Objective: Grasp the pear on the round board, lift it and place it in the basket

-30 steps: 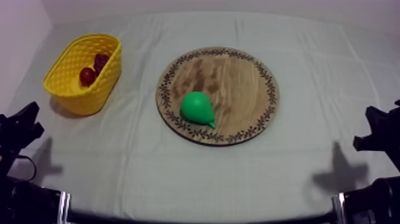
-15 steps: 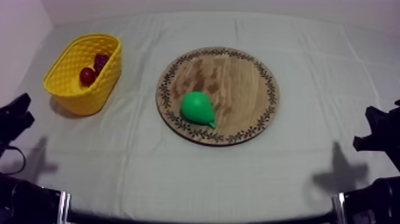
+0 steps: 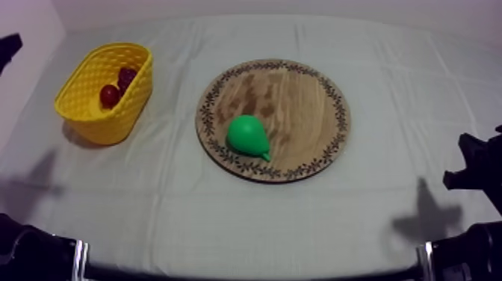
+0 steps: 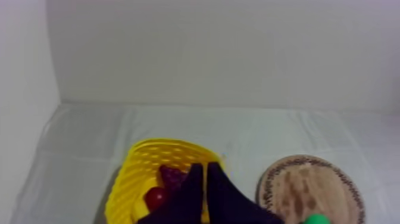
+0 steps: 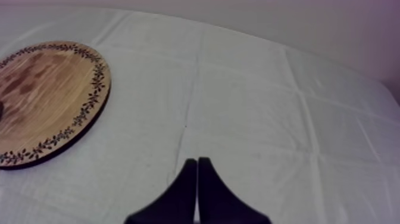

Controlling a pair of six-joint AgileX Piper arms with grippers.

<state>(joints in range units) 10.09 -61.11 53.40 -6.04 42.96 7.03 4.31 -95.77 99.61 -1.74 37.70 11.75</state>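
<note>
The pear (image 3: 247, 136) lies on the board (image 3: 299, 105), with the basket (image 3: 119, 112) beside the board. The left gripper (image 4: 205, 169) and the right gripper (image 5: 197, 162) are each pressed together, holding nothing.

L gripper (image 4: 205, 168): 2 matte black fingers, each broad at the root and tapering to a blunt tip. They lie tog. as 1 narrow wedge w/ a thin seam down the middle. R gripper (image 5: 197, 161): same build, same black, same seam. In the top view the R arm (image 3: 478, 168), right of the wooden board (image 3: 299, 97), is a black angular block w/ a jagged outline. The L arm (image 3: 26, 250), down-left of the board, is a black rounded bulk w/ a pale grey band (image 3: 79, 256) at its inner edge. Screws, markings: can't tell.
</note>
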